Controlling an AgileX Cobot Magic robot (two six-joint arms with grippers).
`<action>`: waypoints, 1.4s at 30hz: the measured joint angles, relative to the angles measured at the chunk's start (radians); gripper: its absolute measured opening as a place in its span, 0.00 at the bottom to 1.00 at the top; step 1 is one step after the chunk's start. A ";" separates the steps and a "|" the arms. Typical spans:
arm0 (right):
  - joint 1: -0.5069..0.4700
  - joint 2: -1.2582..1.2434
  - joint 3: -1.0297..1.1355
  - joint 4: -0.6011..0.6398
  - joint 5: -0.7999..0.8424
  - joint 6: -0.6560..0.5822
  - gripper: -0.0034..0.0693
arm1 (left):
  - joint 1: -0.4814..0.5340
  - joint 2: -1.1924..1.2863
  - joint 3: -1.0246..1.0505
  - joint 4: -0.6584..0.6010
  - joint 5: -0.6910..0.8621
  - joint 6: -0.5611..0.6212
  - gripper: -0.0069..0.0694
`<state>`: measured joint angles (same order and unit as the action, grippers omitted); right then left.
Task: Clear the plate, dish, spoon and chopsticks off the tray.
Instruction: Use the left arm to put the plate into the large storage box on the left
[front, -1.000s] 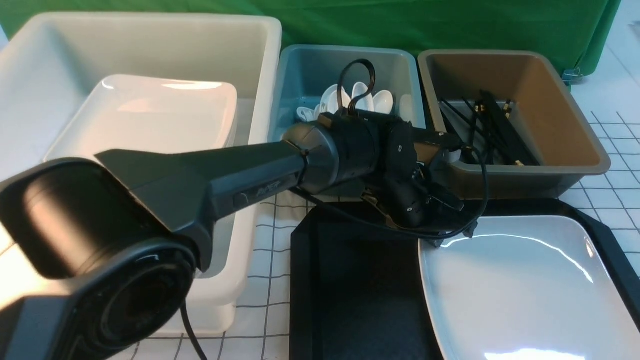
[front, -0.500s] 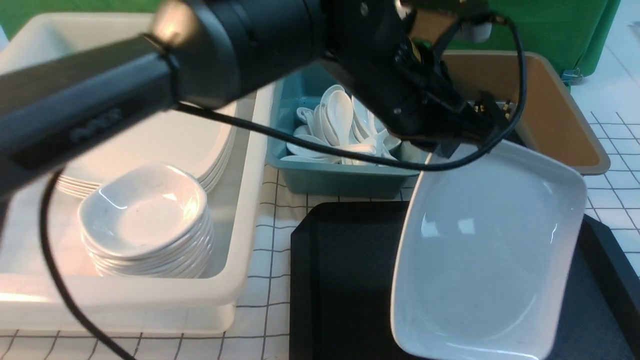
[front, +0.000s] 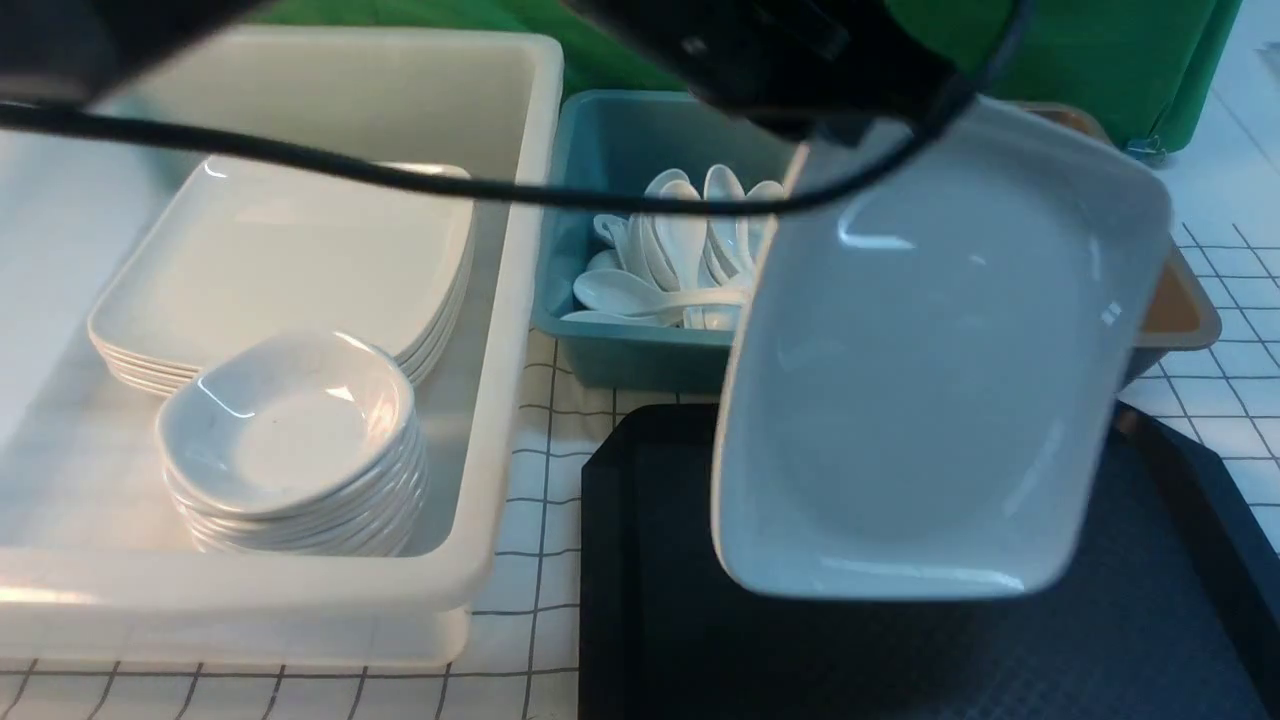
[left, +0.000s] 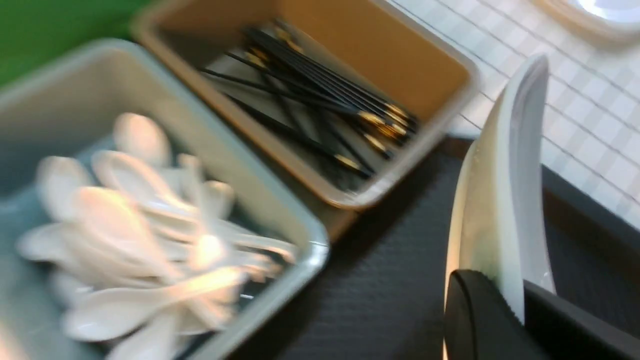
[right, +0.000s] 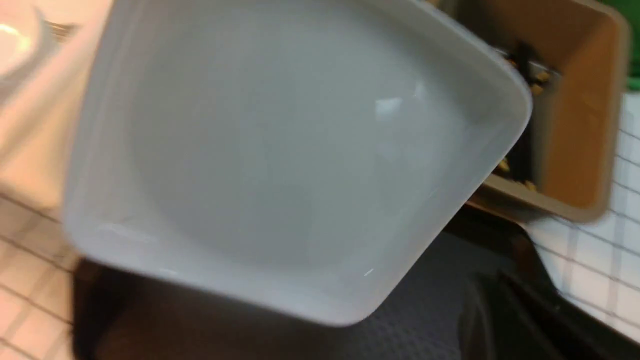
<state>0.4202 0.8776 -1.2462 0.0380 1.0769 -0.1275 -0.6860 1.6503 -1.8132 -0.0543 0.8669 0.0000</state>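
Far to the left of our left gripper (left: 520, 300), the white bin (front: 530, 200) holds stacked plates (front: 290, 260) and small dishes (front: 290, 420). Nearer on that side, the teal bin (front: 620, 360) holds spoons (front: 680, 250). The gripper pinches the plate (front: 920, 360) by its rim, tilted, clear above the tray (front: 650, 560). To its right, the brown bin (left: 360, 45) holds chopsticks (left: 320, 85). Our right gripper (right: 500, 315) is closed and seemingly empty. What we can see of the tray looks bare, so we judge only stowing this plate remains.

The plate (front: 920, 350) hides most of the brown bin (front: 1175, 300); the tray (front: 650, 600) runs off the bottom edge; the spoons (left: 125, 225) are blurred only in the left wrist view.
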 joint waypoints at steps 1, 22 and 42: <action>0.000 0.000 -0.009 0.020 -0.008 -0.013 0.05 | 0.018 -0.014 0.000 0.003 0.001 -0.007 0.12; 0.213 0.457 -0.420 0.266 -0.006 -0.217 0.05 | 1.089 -0.122 0.255 -0.597 -0.155 0.102 0.12; 0.327 0.763 -0.742 0.253 0.035 -0.210 0.05 | 1.084 0.027 0.674 -1.097 -0.555 0.443 0.13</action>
<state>0.7477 1.6410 -1.9879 0.2913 1.1121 -0.3374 0.3977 1.6770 -1.1388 -1.1512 0.3121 0.4435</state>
